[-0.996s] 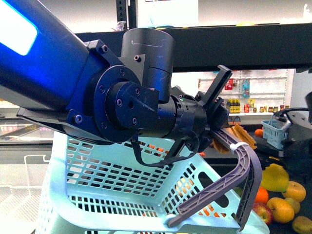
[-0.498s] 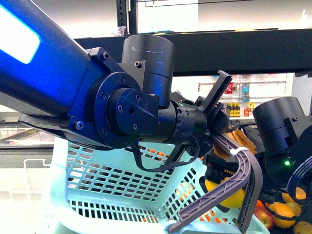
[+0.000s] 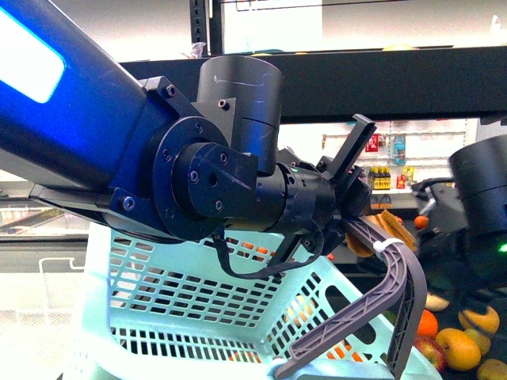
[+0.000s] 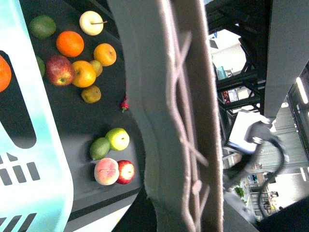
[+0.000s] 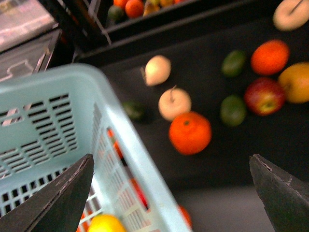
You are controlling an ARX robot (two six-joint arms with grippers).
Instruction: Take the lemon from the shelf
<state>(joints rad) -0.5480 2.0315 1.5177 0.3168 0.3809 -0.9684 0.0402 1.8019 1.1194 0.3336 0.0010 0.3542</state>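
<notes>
Over basket (image 5: 48, 111), R gripper (image 5: 170, 156) wide, lemon (image 5: 104, 224) (?) inside

The left arm (image 3: 87, 119) fills most of the front view, its blue upper segment slanting down from the upper left into black round joints. Its wrist (image 3: 305, 202) reaches out level towards the right. The left claw (image 3: 352, 215) is closed around the top of a grey handle (image 3: 396, 273). The right arm (image 3: 483, 194) shows as a black rounded joint at the right edge, with a small green light lit. The right claw (image 5: 170, 157) points downward, its two dark fingertips (image 5: 72, 193) spread wide apart and holding nothing.
</notes>
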